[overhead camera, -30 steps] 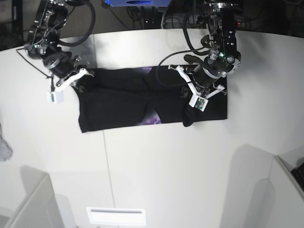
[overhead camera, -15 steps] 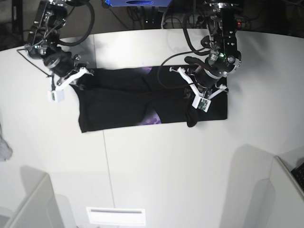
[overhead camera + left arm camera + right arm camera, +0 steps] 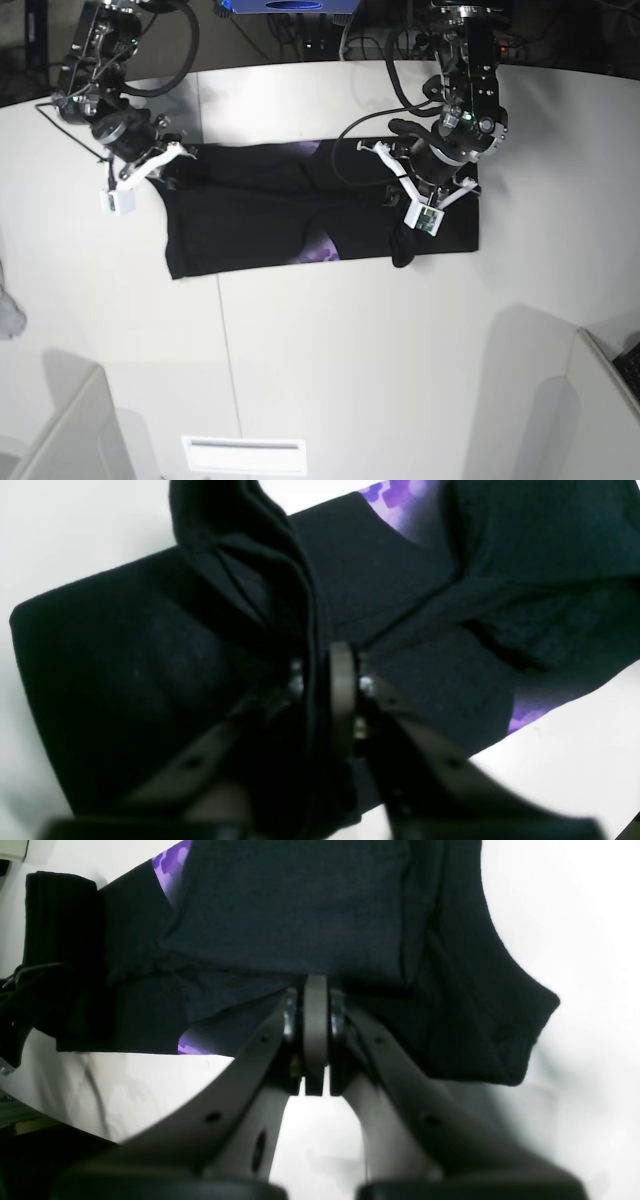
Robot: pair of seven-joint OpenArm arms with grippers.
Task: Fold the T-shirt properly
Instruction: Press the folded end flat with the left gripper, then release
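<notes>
Jaws of the left gripper (image 3: 327,690) are closed on a raised fold of the black T-shirt (image 3: 300,210); jaws of the right gripper (image 3: 315,1010) are pressed together, pinching the shirt's edge. Partly folded, the shirt lies on the white surface (image 3: 350,350) between both arms, purple print peeking out.

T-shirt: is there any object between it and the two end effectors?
Nothing visible is. The left end effector is shut on a raised fold of the T-shirt, and the right end effector is shut on its edge. Only white table surrounds it.
</notes>
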